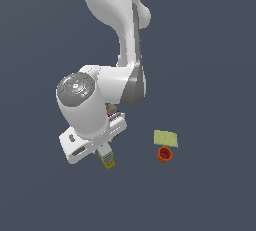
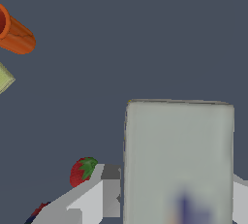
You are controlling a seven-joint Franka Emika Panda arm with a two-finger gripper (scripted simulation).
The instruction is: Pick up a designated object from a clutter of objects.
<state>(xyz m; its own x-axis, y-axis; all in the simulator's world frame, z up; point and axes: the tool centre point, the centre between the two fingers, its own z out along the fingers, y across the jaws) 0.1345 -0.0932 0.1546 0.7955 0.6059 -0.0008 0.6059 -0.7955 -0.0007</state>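
Observation:
The carton (image 2: 178,155) fills the space between my fingers in the wrist view, its pale face showing blurred blue lettering low down. My gripper (image 2: 177,189) is shut on the carton, with one finger (image 2: 109,191) against one side and the other against the opposite edge. In the exterior view, the carton's pale top, printed side and yellow lower end (image 1: 107,159) poke out below the gripper (image 1: 104,150).
An orange cup (image 1: 164,154) lies beside a pale-yellow flat square (image 1: 165,138) at the exterior view's right. A small strawberry (image 2: 83,170) sits close to one finger. The multicoloured jar (image 1: 112,110) is mostly hidden behind the arm.

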